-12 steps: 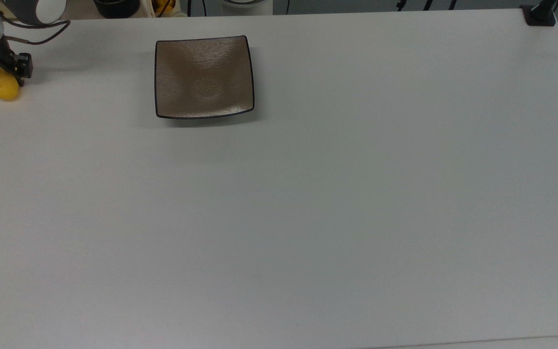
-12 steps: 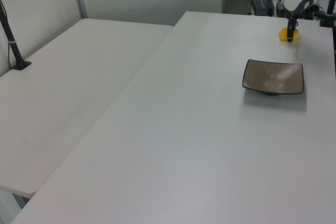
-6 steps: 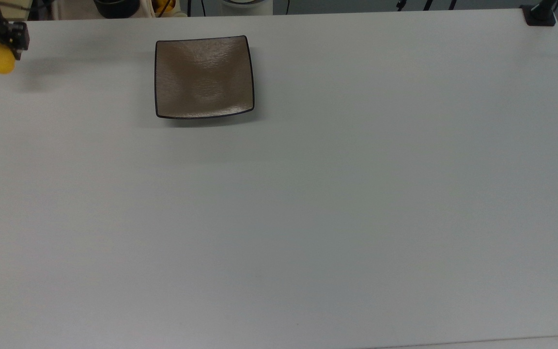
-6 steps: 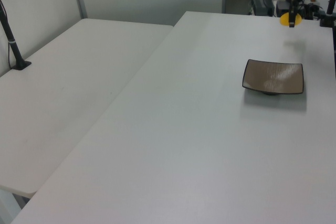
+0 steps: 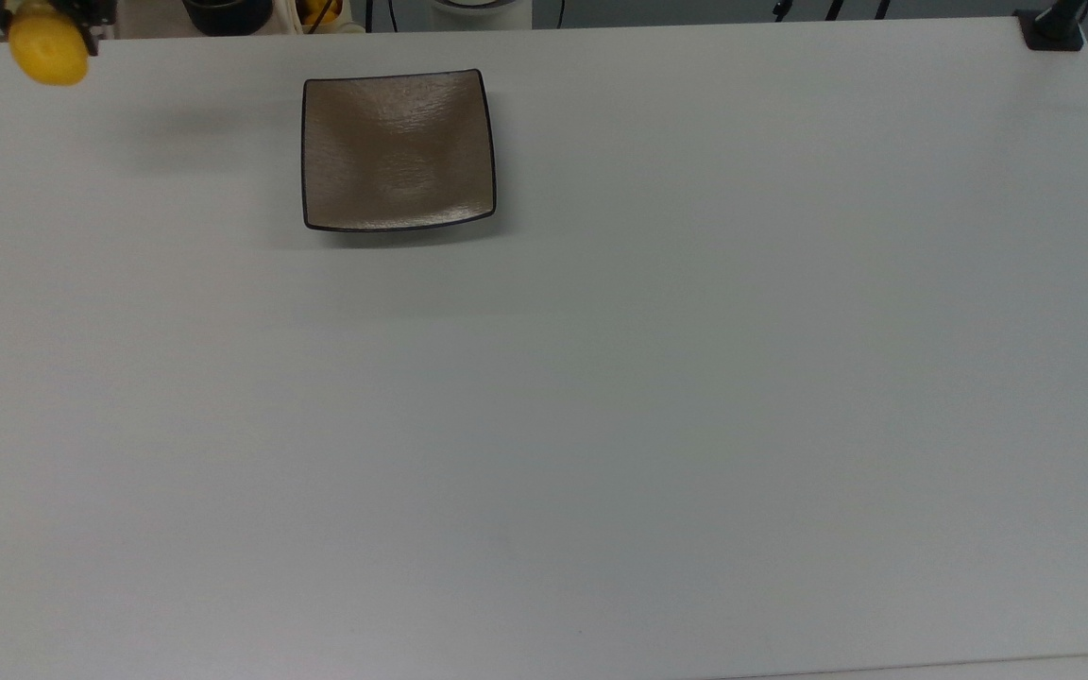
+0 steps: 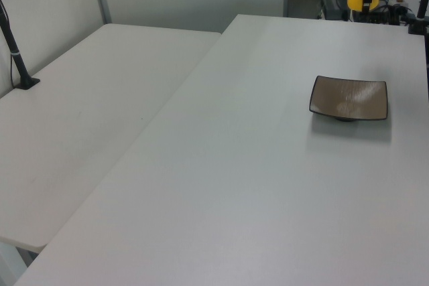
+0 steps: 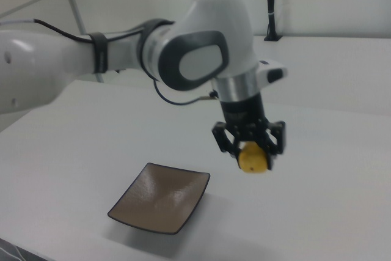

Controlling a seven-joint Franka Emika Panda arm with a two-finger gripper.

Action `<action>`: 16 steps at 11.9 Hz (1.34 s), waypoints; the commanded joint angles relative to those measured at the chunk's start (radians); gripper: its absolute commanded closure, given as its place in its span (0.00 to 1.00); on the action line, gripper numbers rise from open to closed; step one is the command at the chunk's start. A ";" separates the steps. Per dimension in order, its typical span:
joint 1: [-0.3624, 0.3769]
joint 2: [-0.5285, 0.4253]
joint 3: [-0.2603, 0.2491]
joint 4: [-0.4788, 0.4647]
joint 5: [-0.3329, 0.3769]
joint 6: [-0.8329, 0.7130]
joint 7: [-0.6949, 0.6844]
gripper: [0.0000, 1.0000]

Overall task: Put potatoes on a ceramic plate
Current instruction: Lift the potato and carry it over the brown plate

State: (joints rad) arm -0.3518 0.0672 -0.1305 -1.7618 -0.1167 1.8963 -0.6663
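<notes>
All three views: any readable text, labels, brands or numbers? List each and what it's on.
None readable.
Ceramic plate: streaked glaze, no lettering.
Potato, held off the table in the gripper: no sticker or mark.
Arm: white and grey shells, no legible logo.
Clutter beyond the table's far edge in the top view: too blurred to read.

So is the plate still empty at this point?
Empty. The plate shows only its bare streaked surface, and the potato hangs in the claw above the table, off to the right view's right of it.
</notes>
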 commanded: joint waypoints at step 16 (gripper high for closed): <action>0.330 -0.116 0.103 -0.388 0.072 0.070 0.362 0.50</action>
State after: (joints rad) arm -0.0364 -0.0183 -0.0226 -2.0263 -0.0586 1.8471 -0.3458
